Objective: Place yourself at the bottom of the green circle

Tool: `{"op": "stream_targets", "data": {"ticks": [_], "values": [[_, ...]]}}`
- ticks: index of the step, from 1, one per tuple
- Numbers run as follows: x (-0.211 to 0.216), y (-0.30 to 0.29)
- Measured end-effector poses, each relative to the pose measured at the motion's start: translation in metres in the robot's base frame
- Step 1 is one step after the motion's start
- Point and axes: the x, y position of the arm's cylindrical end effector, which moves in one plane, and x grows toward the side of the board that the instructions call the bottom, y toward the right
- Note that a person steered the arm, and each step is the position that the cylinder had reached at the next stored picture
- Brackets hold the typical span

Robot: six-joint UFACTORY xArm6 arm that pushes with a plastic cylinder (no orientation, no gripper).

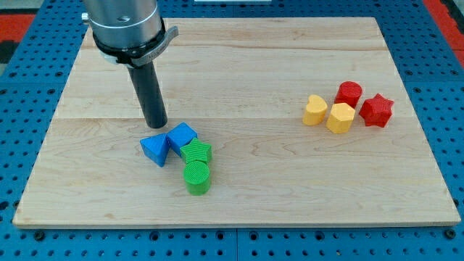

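Green circle (196,177): likely light, rigid, slides easily. No pincer, nothing held; my tip (154,125) up-left of circle. Approach wide, avoid nudging.

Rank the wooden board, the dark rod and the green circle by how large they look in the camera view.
1. Wooden board, by far the largest.
2. Dark rod, ending at my tip, just above the two blue blocks at the view's top side.
3. Green circle, smallest, though it sits nearer the view's bottom.

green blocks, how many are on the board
2, both at the board's lower middle, touching: the green circle nearest the view's bottom, and a green block just above it, beside the blue blocks. None seems hidden.
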Motion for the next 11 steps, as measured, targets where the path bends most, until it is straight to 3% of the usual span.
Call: {"op": "stream_targets", "data": {"ticks": [1, 2, 4, 6, 7, 9, 11], "values": [[-0.049, 0.030], [-0.067, 0.082], [0.056, 0.122], [0.174, 0.204], [0.176, 0.199], [0.176, 0.055], [0.174, 0.014]]}}
